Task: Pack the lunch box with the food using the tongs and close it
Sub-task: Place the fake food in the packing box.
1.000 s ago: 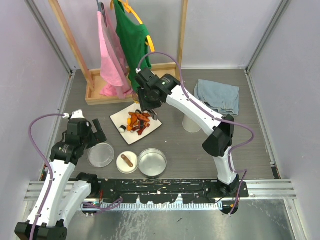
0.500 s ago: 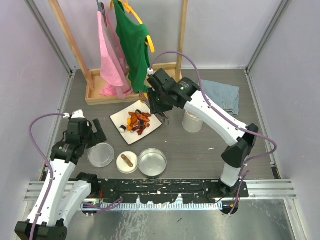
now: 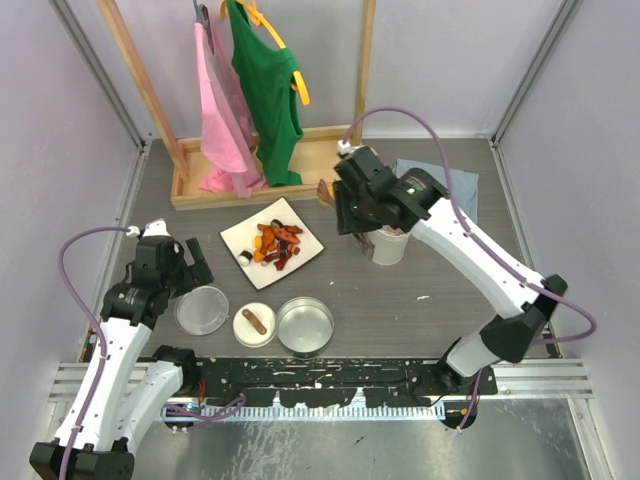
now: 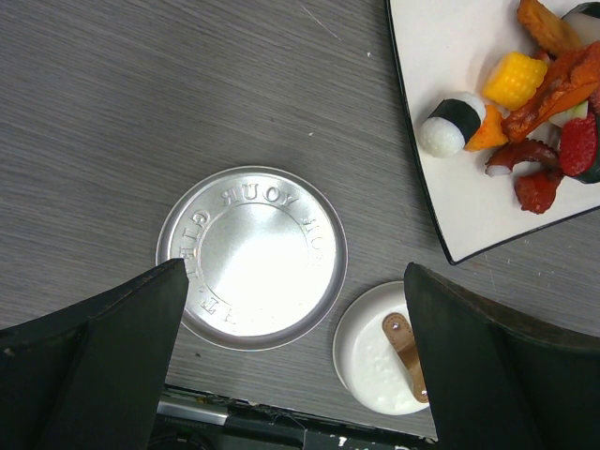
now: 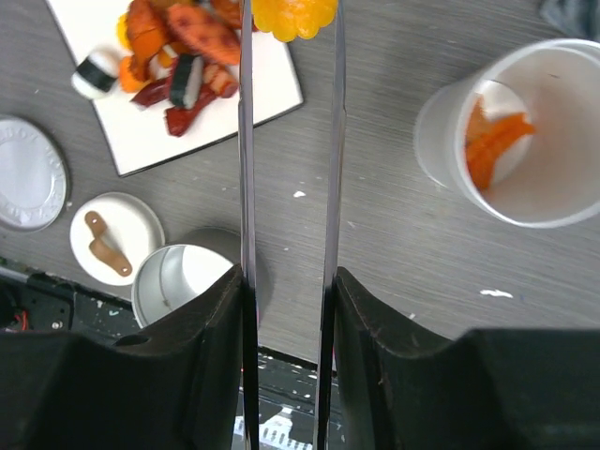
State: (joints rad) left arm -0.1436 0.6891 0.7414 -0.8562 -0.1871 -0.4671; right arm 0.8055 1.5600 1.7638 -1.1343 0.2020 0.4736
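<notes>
My right gripper [image 5: 289, 281] is shut on the silver tongs [image 5: 246, 178], whose tips pinch a yellow piece of food [image 5: 281, 13]. In the top view it [image 3: 360, 228] hovers between the white plate [image 3: 300, 258] and the tall cup [image 3: 388, 245]. The cup [image 5: 450, 122] holds orange pieces [image 5: 492, 141]. More food [image 3: 277, 243] lies on the plate. The wide tin [image 3: 305, 325], the small lid [image 3: 253, 325] and the flat lid [image 3: 202, 310] sit near the front. My left gripper [image 4: 295, 366] hangs open above the two lids.
A wooden rack [image 3: 190, 190] with pink and green garments [image 3: 250, 90] stands at the back left. A blue-grey cloth [image 3: 445, 190] lies behind the cup. A black rail [image 3: 320, 375] runs along the near edge. A brown strap [image 4: 405, 347] is fixed on top of the small lid.
My right arm has swung right, from over the plate to beside the cup, carrying the tongs. The left arm has not moved.
</notes>
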